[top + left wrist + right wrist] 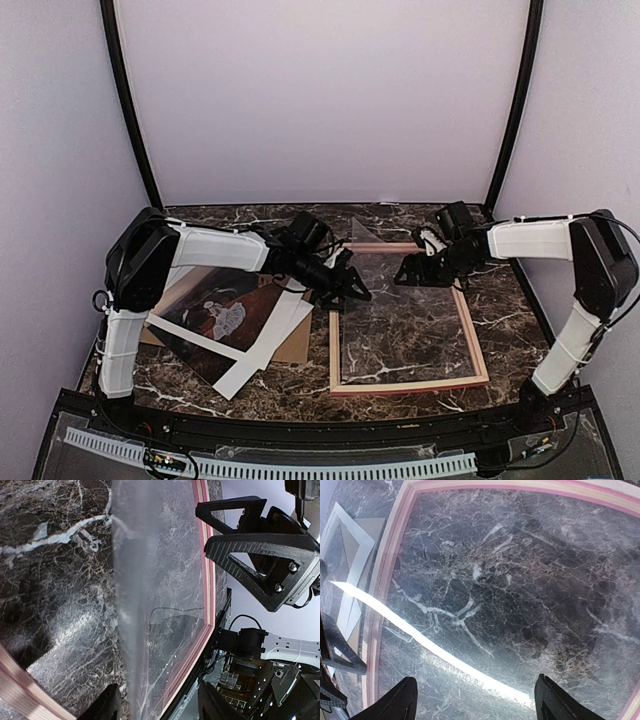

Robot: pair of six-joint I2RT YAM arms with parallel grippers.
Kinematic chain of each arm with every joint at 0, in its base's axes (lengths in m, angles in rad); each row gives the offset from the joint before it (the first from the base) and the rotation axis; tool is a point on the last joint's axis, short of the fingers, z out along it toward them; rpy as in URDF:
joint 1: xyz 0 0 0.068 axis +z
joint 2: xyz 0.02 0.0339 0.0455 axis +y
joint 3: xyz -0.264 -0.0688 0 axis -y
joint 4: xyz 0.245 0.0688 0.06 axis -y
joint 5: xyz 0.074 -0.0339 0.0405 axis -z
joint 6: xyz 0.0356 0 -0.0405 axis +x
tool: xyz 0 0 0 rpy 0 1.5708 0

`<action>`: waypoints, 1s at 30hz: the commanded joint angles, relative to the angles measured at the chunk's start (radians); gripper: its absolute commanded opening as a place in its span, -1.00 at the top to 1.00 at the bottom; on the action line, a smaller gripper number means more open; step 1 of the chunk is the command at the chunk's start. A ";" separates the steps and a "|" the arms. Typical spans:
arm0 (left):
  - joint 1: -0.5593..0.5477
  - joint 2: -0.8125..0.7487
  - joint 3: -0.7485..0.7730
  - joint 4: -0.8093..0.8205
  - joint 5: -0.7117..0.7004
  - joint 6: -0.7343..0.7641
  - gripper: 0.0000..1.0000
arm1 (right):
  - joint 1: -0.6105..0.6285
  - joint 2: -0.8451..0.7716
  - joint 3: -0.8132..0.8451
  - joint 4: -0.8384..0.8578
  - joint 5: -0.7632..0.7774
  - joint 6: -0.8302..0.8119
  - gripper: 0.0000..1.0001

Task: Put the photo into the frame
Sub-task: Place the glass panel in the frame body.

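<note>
A black front rail (pixel 300 438) edges the marble table (pixel 505 310), where the frame (pixel 405 384) lies at right under a clear sheet (pixel 400 320) and the photo (pixel 215 318) lies face up to its left under a white mat (pixel 255 350). Both the left gripper (pixel 355 292) and right gripper (pixel 403 272) hover over the sheet with jaws apart, holding nothing. The sheet is not yet seated, so next it needs straightening into the frame; no writing is legible.

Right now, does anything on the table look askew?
Yes. The clear sheet lies crooked over the frame: one corner pokes out past the far rail instead of sitting square inside.
</note>
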 commanded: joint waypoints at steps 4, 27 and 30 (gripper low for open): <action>-0.012 -0.002 0.027 -0.033 -0.007 0.031 -0.11 | 0.014 0.046 -0.020 0.043 -0.035 0.008 -0.63; -0.012 -0.048 0.029 -0.133 -0.101 0.107 -0.25 | 0.016 0.090 -0.057 0.046 -0.026 -0.002 -0.61; -0.013 -0.059 0.027 -0.150 -0.124 0.118 -0.28 | 0.016 0.090 -0.058 0.043 -0.023 -0.005 -0.61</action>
